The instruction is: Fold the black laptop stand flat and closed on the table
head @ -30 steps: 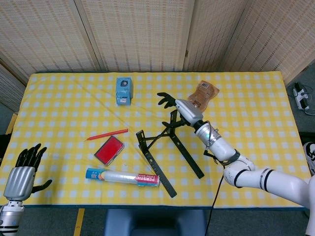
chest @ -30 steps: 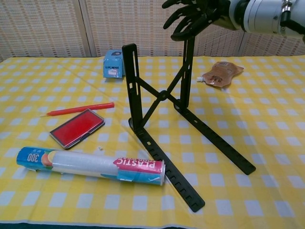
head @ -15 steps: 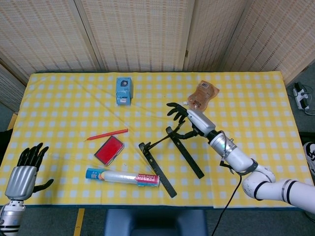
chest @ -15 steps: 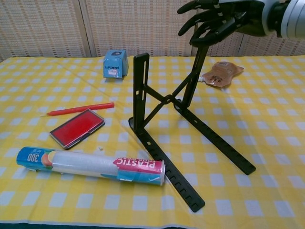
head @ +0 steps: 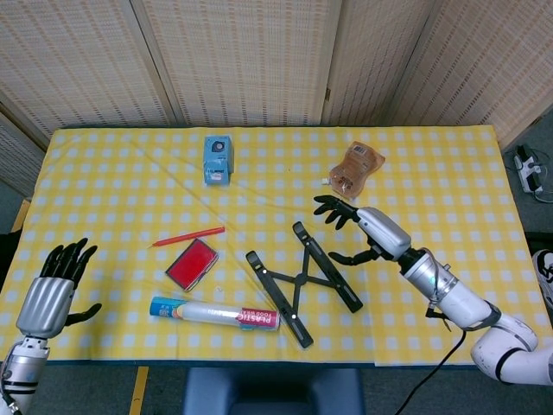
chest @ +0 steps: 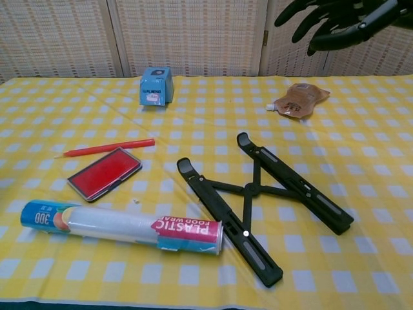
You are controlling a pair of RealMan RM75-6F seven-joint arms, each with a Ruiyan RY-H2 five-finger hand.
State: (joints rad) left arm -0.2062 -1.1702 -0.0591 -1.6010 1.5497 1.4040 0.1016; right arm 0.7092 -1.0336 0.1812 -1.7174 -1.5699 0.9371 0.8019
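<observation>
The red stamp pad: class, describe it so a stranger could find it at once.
On the yellow checked table, look left of the black laptop stand. The red stamp pad lies between the red pen and the plastic wrap roll. It alone is a flat red rectangle in a dark frame.

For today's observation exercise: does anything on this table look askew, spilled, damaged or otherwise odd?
Nothing looks spilled or broken. The black laptop stand lies flat, but its two bars remain spread apart with the cross struts showing, not closed together. The plastic wrap roll touches its nearer bar.
</observation>
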